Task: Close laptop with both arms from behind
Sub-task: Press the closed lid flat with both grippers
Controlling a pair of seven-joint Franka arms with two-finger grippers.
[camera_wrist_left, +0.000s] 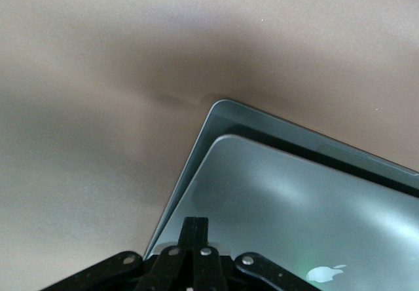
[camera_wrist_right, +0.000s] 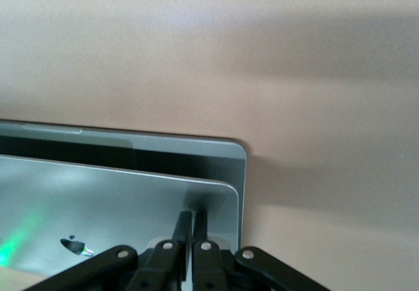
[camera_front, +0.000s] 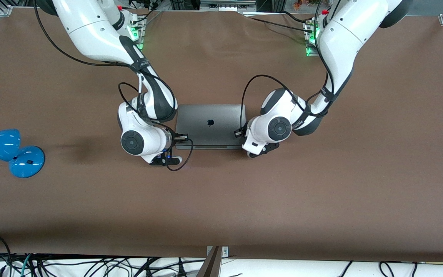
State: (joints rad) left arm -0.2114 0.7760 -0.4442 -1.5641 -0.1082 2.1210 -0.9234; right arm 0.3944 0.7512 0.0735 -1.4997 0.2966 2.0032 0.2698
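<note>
The space-grey laptop lies in the middle of the table with its lid, black apple logo up, lowered almost flat onto its base. A thin dark gap still shows between lid and base in the left wrist view and the right wrist view. My right gripper is shut, its fingertips resting on the lid near the corner toward the right arm's end. My left gripper is shut, its fingertips resting on the lid near the corner toward the left arm's end. Neither holds anything.
A blue desk lamp lies on the brown table toward the right arm's end. Black cables loop from both wrists beside the laptop. Both arm bases stand along the table edge farthest from the front camera.
</note>
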